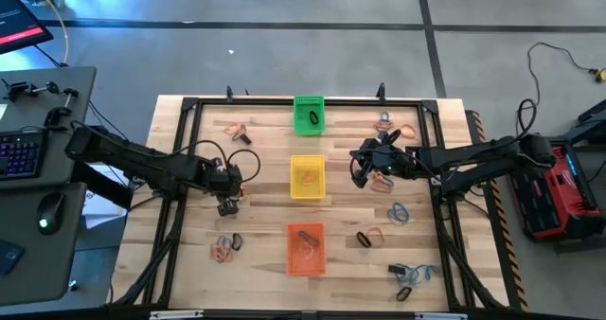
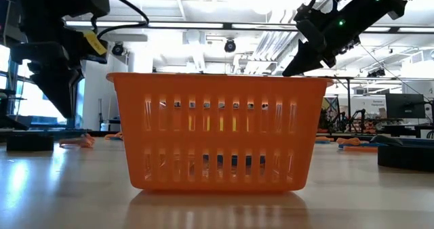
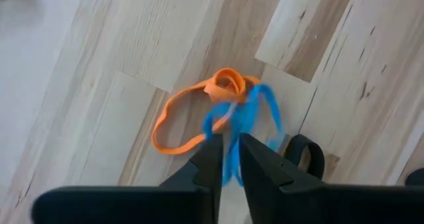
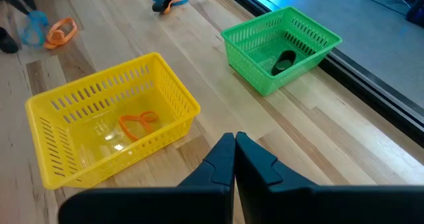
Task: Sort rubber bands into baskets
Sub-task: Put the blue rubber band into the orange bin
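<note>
Three baskets stand in a row down the table's middle: green [image 1: 309, 115] far, yellow [image 1: 307, 177] middle, orange [image 1: 305, 248] near. A black rubber band [image 4: 285, 61] lies in the green one and an orange band [image 4: 136, 123] in the yellow one. My left gripper [image 1: 227, 204] points down, left of the yellow basket, with a blue rubber band [image 3: 255, 111] between its fingers. That blue band hangs above an orange band [image 3: 175, 114] lying on the wood. A black band [image 3: 305, 154] lies beside them. My right gripper [image 1: 360, 168] hovers shut and empty, right of the yellow basket. My left gripper has one strand of the blue band [image 3: 230, 159] between its two fingertips, which stand a narrow gap apart, and the strand fills that gap. The fingers come from above, pointing down. The band hangs from the fingers above the table.
Loose clusters of rubber bands lie at the far left [image 1: 237, 131], near left [image 1: 225, 247], far right [image 1: 396, 126], right [image 1: 398, 213] and near right [image 1: 412, 275]. A black frame [image 1: 189, 107] borders the tabletop.
</note>
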